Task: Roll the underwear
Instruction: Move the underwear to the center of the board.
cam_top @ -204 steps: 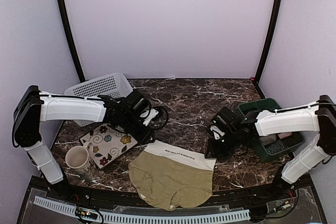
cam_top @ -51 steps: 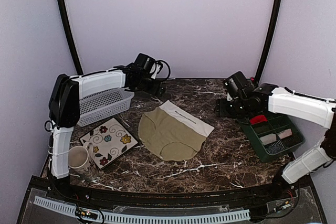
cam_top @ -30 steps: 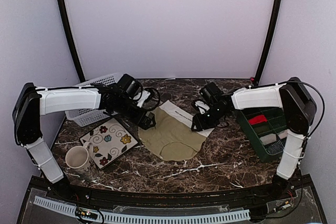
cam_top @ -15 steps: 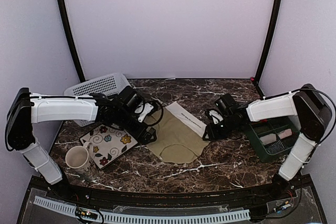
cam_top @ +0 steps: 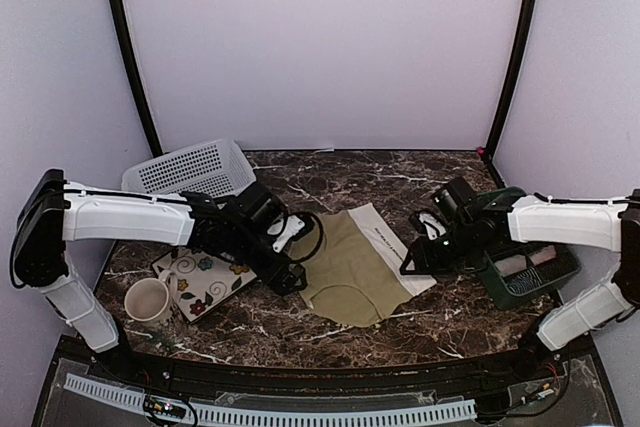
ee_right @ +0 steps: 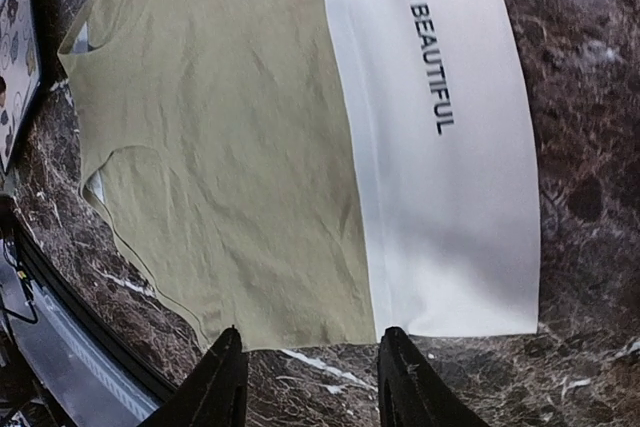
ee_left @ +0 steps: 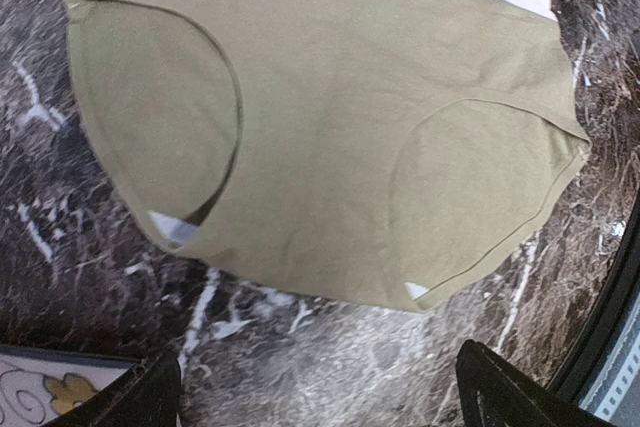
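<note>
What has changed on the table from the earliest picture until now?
The underwear moved from the near edge to the middle of the table and turned, so its white waistband now points right. The left gripper and right gripper now sit at its opposite sides, fingers open, holding nothing. The flowered plate and mug stayed in place.

black "THY & BEAUTIFUL", cut off, on the underwear (ee_right: 230, 167) waistband (ee_right: 450, 247)

High rear overview, both wrist views close above underwear (cam_top: 352, 265)
</note>
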{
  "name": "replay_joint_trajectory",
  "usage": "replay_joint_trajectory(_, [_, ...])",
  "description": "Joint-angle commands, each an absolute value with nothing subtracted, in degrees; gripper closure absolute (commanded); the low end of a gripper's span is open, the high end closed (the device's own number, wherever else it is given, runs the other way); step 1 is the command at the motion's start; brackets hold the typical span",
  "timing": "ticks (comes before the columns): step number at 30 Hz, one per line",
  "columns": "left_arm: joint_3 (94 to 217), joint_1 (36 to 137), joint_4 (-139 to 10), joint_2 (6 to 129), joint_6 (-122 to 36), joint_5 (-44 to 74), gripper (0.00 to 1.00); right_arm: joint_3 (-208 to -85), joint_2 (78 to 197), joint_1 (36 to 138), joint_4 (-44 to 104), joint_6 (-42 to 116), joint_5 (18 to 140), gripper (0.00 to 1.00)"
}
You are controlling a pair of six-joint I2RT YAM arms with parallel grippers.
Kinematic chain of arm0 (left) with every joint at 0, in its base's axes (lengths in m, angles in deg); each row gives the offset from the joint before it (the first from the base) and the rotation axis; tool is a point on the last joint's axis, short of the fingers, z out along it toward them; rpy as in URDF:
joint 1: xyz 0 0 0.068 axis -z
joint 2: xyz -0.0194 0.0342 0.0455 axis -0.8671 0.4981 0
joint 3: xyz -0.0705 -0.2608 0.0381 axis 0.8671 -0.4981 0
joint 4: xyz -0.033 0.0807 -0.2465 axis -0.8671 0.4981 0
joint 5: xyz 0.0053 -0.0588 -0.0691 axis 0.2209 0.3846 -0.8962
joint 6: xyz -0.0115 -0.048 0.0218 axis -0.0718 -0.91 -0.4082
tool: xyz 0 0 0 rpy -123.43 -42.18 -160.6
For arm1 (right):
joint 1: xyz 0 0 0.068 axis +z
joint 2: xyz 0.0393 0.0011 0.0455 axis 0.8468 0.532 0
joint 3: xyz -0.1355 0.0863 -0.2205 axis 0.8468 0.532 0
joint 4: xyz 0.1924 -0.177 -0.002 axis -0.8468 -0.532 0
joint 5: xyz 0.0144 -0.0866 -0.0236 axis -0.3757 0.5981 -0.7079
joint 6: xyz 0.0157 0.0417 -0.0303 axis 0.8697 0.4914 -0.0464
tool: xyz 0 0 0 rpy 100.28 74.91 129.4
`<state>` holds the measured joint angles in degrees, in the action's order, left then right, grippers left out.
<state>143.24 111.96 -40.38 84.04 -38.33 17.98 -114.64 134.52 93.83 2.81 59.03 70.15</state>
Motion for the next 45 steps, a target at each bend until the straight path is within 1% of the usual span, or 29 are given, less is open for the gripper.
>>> replay_joint_trajectory(1, [146.98,115.26,-43.98,88.58,-37.91,15.49,0.04,-119.79,139.96,93.55,2.73,56.85,72.72,0.56])
replay_joint_trajectory(5, [151.3,117.81,-44.41,94.25,-37.07,12.63,0.16,-122.22,144.26,93.17,2.73,53.85,74.14,0.57])
replay_joint_trajectory(9, [155.83,120.86,-45.74,98.35,-35.79,10.13,0.35,-123.66,146.43,91.77,2.16,51.66,74.15,0.59])
replay_joint_trajectory(15, [161.59,124.67,-46.17,105.65,-34.33,9.83,0.55,-124.3,147.43,90.1,1.4,49.31,74.26,0.62])
replay_joint_trajectory(17, [163.7,125.59,-44.9,107.92,-33.63,11.64,0.62,-125.07,147.48,89.5,0.66,48.66,74.28,0.63])
replay_joint_trajectory(20, [164.96,126.16,-43.24,109.91,-32.95,12.74,0.7,-125.69,146.34,88.56,-0.07,48.17,74.53,0.63])
replay_joint_trajectory(23, [163.94,126.6,-42.12,110.11,-32.31,12.39,0.75,-125.81,145.31,87.89,-0.69,47.88,74.22,0.63])
replay_joint_trajectory(27, [161.43,127.16,-37.27,109.54,-30.59,10.94,0.85,-125.76,143.75,87.79,-1.51,47.66,73.89,0.63])
replay_joint_trajectory(29, [158.41,127.57,-36.33,107.71,-29.37,9.95,0.88,-125.48,142.69,87.81,-1.66,47.96,73.56,0.64])
replay_joint_trajectory(36, [147.07,129.0,-33.68,100.18,-27.57,7.89,0.91,-122.9,139.4,88.24,-1.18,49.57,69.11,0.64])
replay_joint_trajectory(42, [142.18,129.03,-31.16,94.78,-26.34,7.49,0.91,-118.68,136.11,93.3,0.68,52.77,67.27,0.66])
replay_joint_trajectory(45, [141.96,128.93,-32.21,92.3,-26.58,6.87,0.87,-117.29,136.02,96.33,2.97,54.42,67.37,0.66])
